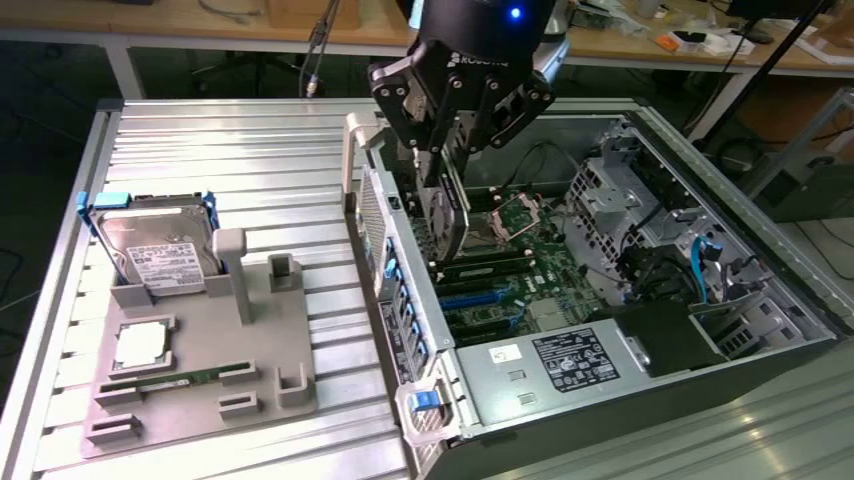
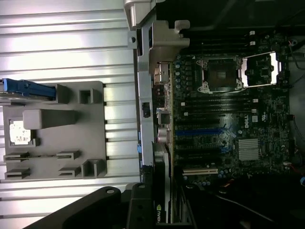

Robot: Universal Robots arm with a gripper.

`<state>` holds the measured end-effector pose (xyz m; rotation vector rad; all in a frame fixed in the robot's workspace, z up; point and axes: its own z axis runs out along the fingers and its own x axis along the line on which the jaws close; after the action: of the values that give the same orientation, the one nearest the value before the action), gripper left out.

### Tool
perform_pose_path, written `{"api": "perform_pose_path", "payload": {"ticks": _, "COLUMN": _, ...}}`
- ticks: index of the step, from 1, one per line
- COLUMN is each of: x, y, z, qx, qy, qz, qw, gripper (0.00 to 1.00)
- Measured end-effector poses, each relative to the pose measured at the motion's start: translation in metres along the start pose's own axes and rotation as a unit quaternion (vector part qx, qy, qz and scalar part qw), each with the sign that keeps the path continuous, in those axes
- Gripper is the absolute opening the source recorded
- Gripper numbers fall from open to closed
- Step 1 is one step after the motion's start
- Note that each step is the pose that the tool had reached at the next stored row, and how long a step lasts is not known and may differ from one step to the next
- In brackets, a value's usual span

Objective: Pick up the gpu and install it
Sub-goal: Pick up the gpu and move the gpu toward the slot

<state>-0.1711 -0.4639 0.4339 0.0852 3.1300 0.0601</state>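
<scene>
The gpu (image 1: 446, 215) hangs edge-down from my gripper (image 1: 450, 160), which is shut on its upper edge. The card is a thin dark board held upright over the open computer case (image 1: 747, 200), just inside the case wall on the exterior view's left and above the motherboard (image 1: 521, 270). In the wrist view the gpu (image 2: 161, 186) is seen edge-on, with its silvery bracket side next to the case's rear wall and above the expansion slots (image 2: 200, 169). The fingers (image 2: 140, 212) grip it on both sides.
A grey holder tray (image 1: 200, 350) on the ribbed metal table holds a hard drive (image 1: 150, 250), a processor chip (image 1: 140, 345) and a green memory stick (image 1: 174, 381). Inside the case are the open processor socket (image 2: 219, 74), drive cages (image 1: 627, 190) and a power supply (image 1: 561, 365).
</scene>
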Motion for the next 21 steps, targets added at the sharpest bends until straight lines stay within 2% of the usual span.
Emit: {"api": "perform_pose_path", "payload": {"ticks": 21, "x": -0.027, "y": 0.0014, "z": 0.0003, "qx": 0.0000, "qy": 0.0000, "qz": 0.000, "qw": 1.0000, "gripper": 0.27}}
